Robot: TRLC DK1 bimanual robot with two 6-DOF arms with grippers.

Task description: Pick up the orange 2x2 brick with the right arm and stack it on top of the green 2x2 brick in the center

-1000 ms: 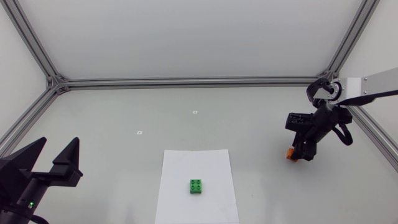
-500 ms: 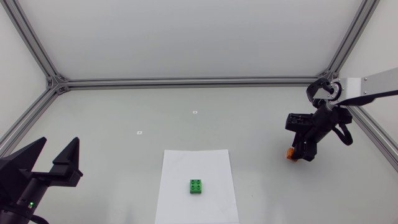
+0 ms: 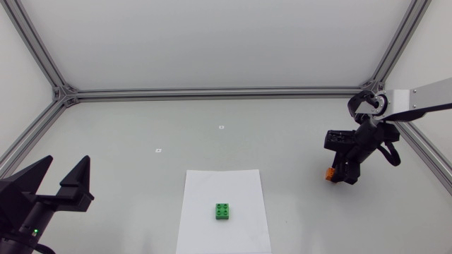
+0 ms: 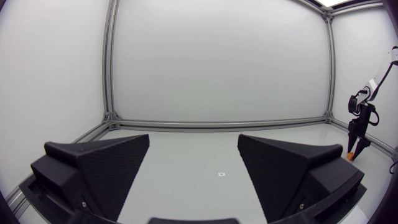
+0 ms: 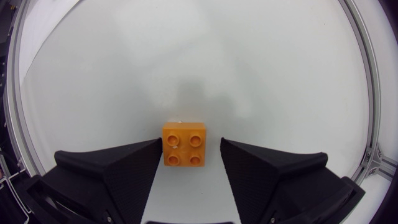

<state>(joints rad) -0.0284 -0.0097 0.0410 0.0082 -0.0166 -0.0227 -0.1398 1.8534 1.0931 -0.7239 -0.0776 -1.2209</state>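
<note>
Right arm's matte black gripper (image 5: 190, 142) is standing spread over the orange 2x2 plastic brick (image 5: 184, 144), which is not being pinched.

The orange brick is lying studs up on the grey-white table (image 3: 141, 127), towards its right side, and is sitting between the two wedge-shaped fingers. In the right wrist view the finger on the left is lying just beside or against one side of the brick. The other finger is standing clear, with a visible gap. The green 2x2 plastic brick (image 3: 223, 212) is resting well apart on a white paper sheet (image 3: 212, 187) at the table's centre front. The left arm's black gripper (image 3: 65, 168) is hanging at the near left corner with its fingers wide apart and nothing between them.
</note>
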